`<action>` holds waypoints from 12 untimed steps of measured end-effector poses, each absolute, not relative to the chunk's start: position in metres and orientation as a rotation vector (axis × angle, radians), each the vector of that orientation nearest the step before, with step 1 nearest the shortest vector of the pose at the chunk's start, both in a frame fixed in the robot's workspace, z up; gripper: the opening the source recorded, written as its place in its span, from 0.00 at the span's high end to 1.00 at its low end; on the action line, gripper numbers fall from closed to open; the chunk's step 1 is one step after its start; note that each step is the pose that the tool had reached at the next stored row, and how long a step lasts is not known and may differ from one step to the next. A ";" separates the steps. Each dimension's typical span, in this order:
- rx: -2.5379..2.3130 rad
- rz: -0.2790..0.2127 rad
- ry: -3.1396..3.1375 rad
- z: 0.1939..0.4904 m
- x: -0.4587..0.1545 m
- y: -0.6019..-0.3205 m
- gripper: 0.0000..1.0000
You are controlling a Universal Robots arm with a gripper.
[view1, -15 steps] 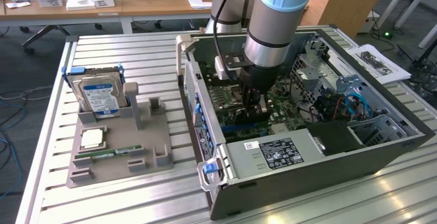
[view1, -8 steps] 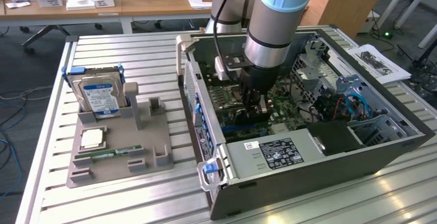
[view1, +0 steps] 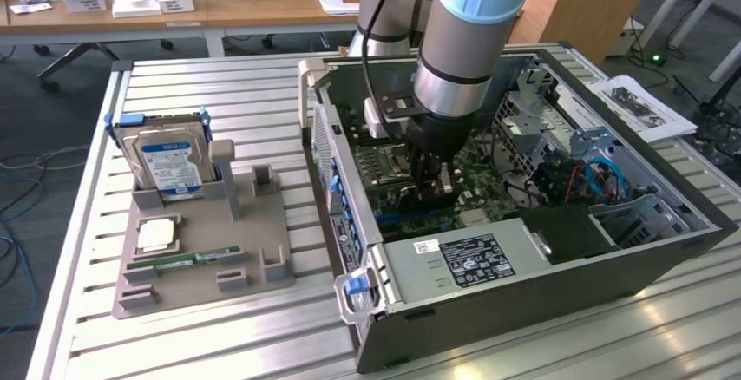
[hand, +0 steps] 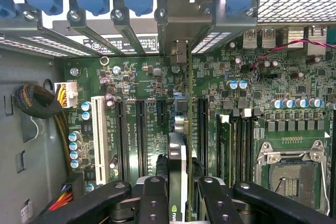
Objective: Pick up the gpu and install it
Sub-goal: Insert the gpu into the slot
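Note:
The gpu [hand: 177, 150] stands edge-on over the green motherboard [hand: 142, 85], in line with one of the long black expansion slots; its pale metal bracket [hand: 178, 51] reaches the case's rear slot openings. My gripper [hand: 179, 184] is shut on the card's upper edge, one black finger [hand: 154, 190] on each side. In the exterior view my gripper [view1: 431, 187] reaches straight down into the open computer case [view1: 602, 267], just above the motherboard, and the arm hides most of the card there.
On the exterior view's left a grey fixture tray [view1: 249, 241] holds a silver hard drive [view1: 172, 165], a square processor chip [view1: 156, 234] and a green memory stick [view1: 200, 259]. The case holds a power supply [view1: 463, 263], cable bundles [view1: 585, 176] and an empty processor socket [hand: 286, 174].

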State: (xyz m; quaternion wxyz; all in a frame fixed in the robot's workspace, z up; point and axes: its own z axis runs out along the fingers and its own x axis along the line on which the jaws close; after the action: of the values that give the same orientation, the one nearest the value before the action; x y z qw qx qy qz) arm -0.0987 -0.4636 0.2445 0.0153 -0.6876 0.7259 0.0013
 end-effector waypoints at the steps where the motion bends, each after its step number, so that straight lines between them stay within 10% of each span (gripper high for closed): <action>1: -2.139 0.004 2.258 0.245 -0.099 -0.464 0.73; 12: -2.139 0.005 2.258 0.246 -0.099 -0.464 0.73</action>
State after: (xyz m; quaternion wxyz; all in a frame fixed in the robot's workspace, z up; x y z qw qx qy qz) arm -0.0986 -0.4635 0.2458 0.0158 -0.6876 0.7259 0.0015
